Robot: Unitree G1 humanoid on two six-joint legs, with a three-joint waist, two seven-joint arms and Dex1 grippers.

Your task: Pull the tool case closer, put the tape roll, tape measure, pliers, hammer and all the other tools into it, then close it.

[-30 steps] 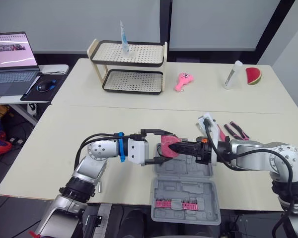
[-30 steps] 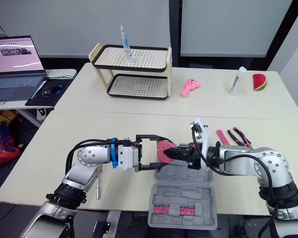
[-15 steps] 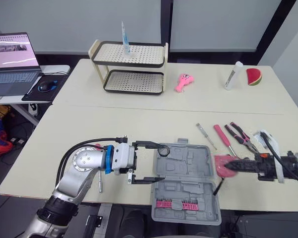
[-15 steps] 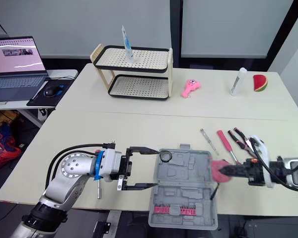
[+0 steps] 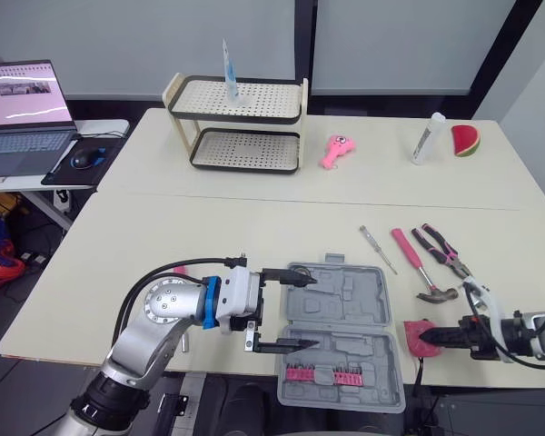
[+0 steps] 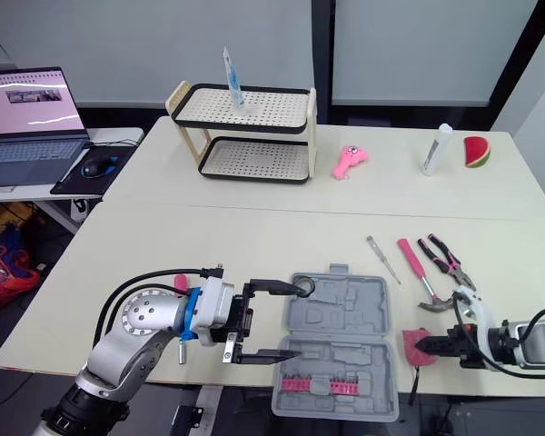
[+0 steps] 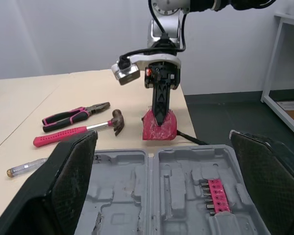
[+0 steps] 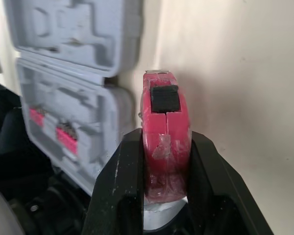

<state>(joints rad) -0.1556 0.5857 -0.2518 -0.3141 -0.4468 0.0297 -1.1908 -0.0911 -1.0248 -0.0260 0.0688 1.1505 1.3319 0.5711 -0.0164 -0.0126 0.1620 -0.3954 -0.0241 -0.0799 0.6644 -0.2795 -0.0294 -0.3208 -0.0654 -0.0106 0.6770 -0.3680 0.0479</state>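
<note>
The grey tool case (image 5: 343, 320) lies open at the table's front edge, with pink bits (image 5: 320, 373) in its near half and a black tape roll (image 6: 302, 288) in its far left corner. My left gripper (image 5: 316, 311) is open, its fingers straddling the case's left side. My right gripper (image 5: 424, 340) is shut on the red tape measure (image 5: 412, 329), low over the table just right of the case. The right wrist view shows the tape measure (image 8: 165, 132) clamped between the fingers. A screwdriver (image 5: 378, 249), pink-handled hammer (image 5: 416, 265) and pliers (image 5: 439, 247) lie behind it.
A two-tier rack (image 5: 241, 113) stands at the back, with a pink toy (image 5: 334, 150), a white tube (image 5: 426, 138) and a watermelon slice (image 5: 464, 140) to its right. A small silver tool (image 5: 183, 342) lies by my left arm. A laptop (image 5: 18, 102) sits on a side table.
My right gripper carried the tape measure from over the case out to the right, then down beside the case. My left gripper drew back left, then came right again over the case.
</note>
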